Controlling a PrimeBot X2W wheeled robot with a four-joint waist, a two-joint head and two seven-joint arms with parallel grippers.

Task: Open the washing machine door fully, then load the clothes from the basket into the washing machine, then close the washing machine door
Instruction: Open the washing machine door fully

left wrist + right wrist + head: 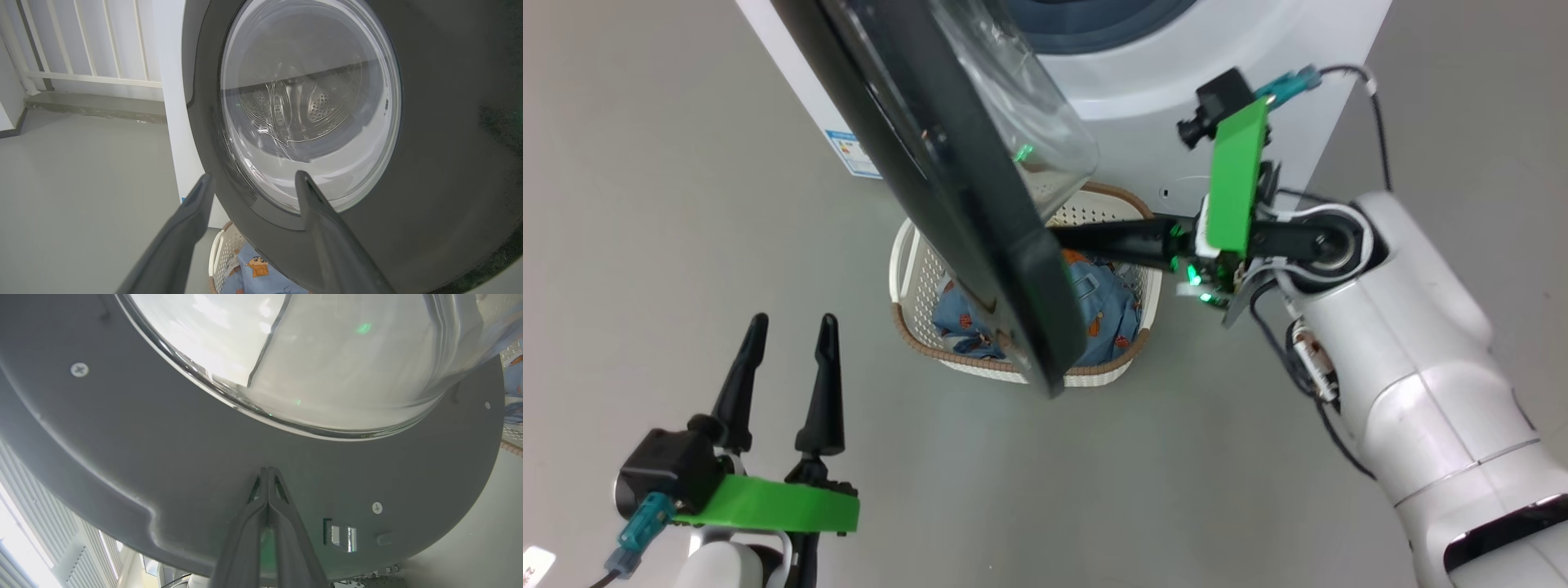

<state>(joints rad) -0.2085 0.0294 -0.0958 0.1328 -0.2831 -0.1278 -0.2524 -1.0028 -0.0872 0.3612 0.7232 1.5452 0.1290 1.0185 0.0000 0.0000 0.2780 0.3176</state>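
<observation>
The washing machine (1176, 122) stands at the top of the head view, its door (947, 204) swung out over the basket (907, 269). The basket holds light blue clothes (1107, 310). My right gripper (1062, 237) is shut, its tips against the door's grey inner face (163, 457) below the glass bowl (306, 355); in its wrist view the shut right gripper (267, 470) holds nothing. At the lower left, apart from the door, my left gripper (792, 322) is open and empty. In the left wrist view the left gripper (253, 176) faces the door's outer window (310, 102).
Grey floor (645, 204) spreads left of the machine and in front of the basket. A blue label sticker (849, 151) is on the machine's front. A white railing (90, 41) on a low step (94, 106) lies beyond the machine's side.
</observation>
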